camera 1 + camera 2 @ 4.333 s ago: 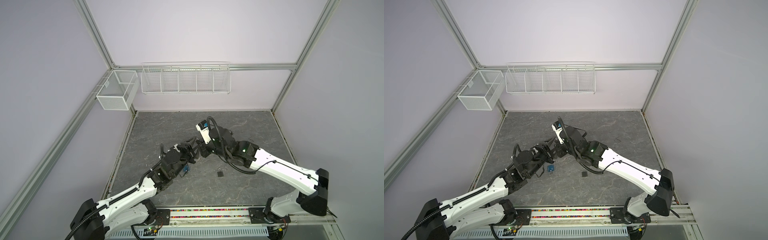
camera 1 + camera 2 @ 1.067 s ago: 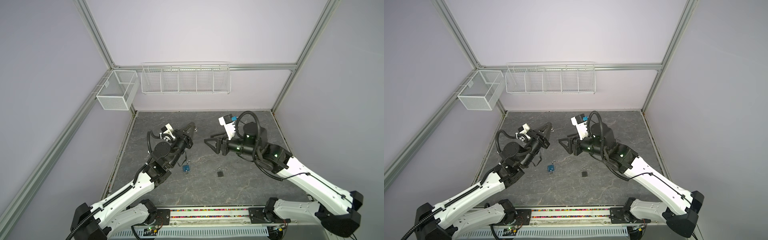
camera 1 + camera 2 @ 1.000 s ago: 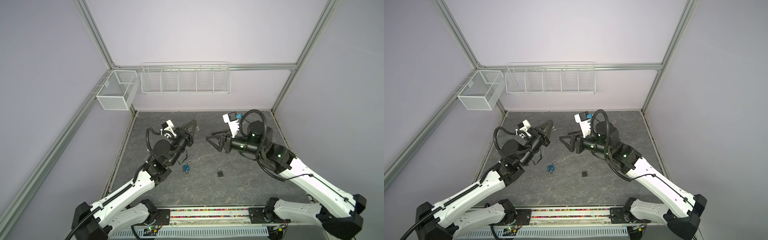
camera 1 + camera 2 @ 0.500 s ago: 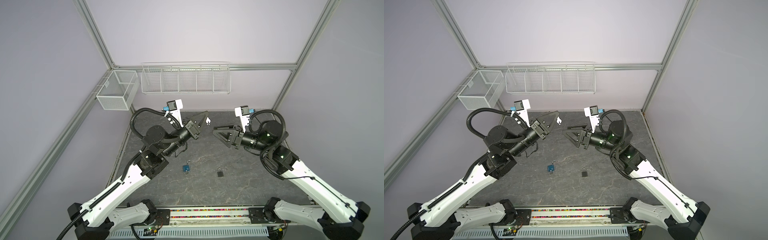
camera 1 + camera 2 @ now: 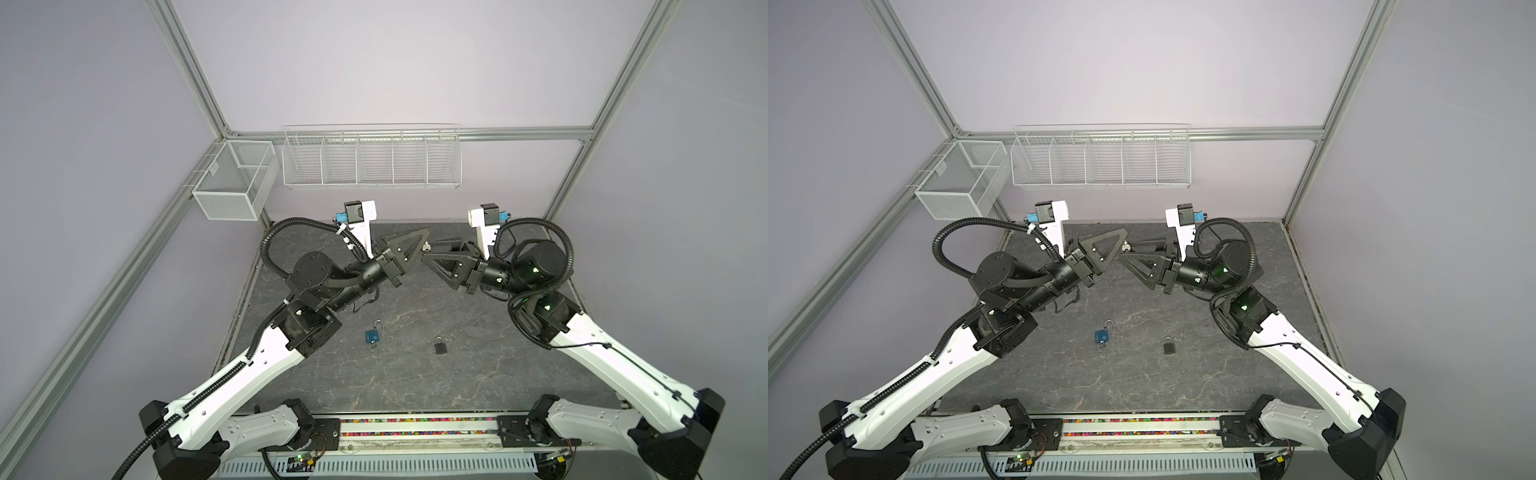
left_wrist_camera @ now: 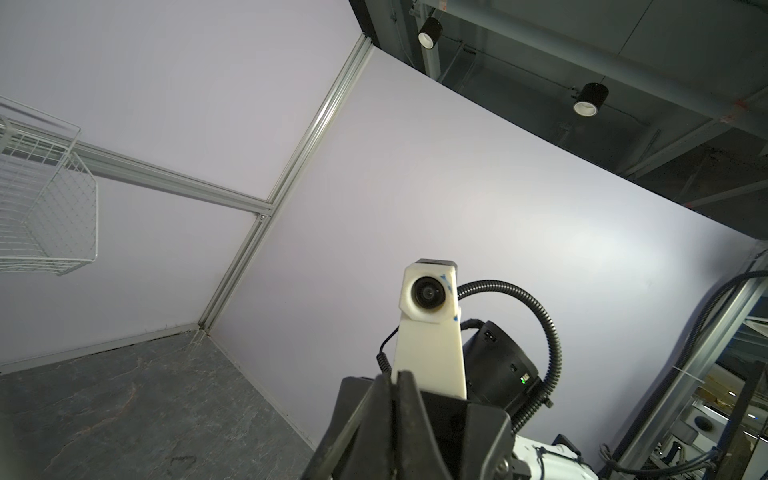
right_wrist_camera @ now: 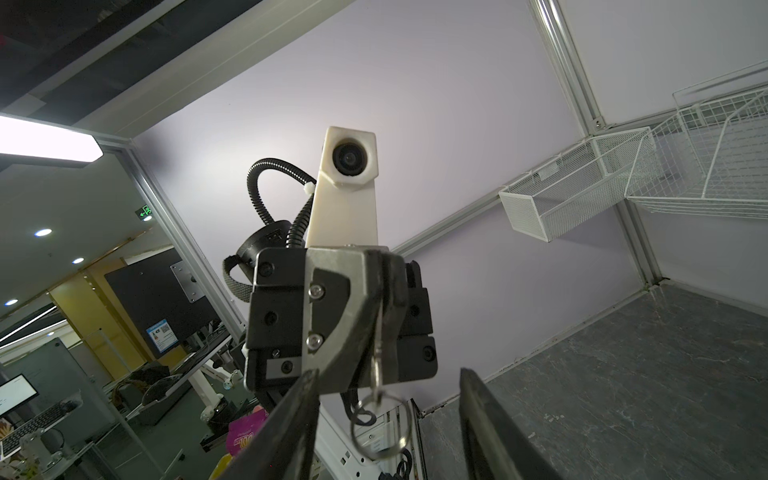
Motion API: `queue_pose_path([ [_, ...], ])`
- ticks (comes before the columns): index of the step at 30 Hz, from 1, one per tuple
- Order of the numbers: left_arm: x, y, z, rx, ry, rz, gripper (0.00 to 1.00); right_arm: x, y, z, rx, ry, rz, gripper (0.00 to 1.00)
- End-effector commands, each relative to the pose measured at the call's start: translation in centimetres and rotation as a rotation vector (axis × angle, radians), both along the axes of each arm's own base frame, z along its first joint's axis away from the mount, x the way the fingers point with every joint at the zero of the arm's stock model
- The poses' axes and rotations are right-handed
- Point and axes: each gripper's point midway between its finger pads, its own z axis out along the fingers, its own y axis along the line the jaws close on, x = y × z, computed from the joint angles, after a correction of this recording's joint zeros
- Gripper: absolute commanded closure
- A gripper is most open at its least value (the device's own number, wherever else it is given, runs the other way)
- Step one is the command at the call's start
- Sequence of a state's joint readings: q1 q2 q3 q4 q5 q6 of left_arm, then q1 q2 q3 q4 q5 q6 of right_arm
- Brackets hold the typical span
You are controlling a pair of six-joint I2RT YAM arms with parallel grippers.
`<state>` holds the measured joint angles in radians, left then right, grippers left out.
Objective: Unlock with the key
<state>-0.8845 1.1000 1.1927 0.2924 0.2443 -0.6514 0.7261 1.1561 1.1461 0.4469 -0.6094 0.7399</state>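
**Key held aloft, arms tip to tip**

A few seconds ago the left arm (image 5: 257, 370) and right arm (image 5: 615, 361) were bent low over the blue padlock (image 5: 372, 335). Now both are raised above the bench (image 5: 457, 374), tips closer together than half a second back.

The left jaws are pinched tight on the key (image 7: 377, 370), a small silver piece whose wire ring (image 7: 382, 428) dangles below them (plainest in the right wrist view). The right jaws stand parted, one black finger (image 7: 286, 436) on either side of the ring, touching neither side as far as that view shows. In both top views the key is only a bright speck, partly hidden among the triangular black fingers.

The blue padlock lies flat where it lay a second ago, its steel hoop swung out. A black padlock (image 5: 440, 345) lies near it on the grey, stone-veined surface. A white wire basket (image 5: 371, 158) and a mesh bin (image 5: 232, 187) hang on the walls behind.
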Motion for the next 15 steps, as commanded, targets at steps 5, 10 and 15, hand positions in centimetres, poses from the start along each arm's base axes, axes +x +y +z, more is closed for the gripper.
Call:
queue_pose_path([
  [5,-0.58,0.29,0.88,-0.073,-0.018,-0.023,1.0,-0.96,-0.56,1.38,0.06,-0.075,0.025,0.56],
  [10,-0.73,0.4,0.96,-0.095,-0.021,-0.029,1.0,-0.77,-0.64,1.62,0.065,-0.077,0.014,0.65],
  [15,-0.81,0.48,1.19,-0.107,-0.025,-0.033,1.0,-0.68,-0.4,1.67,0.071,-0.075,0.024,0.72],
])
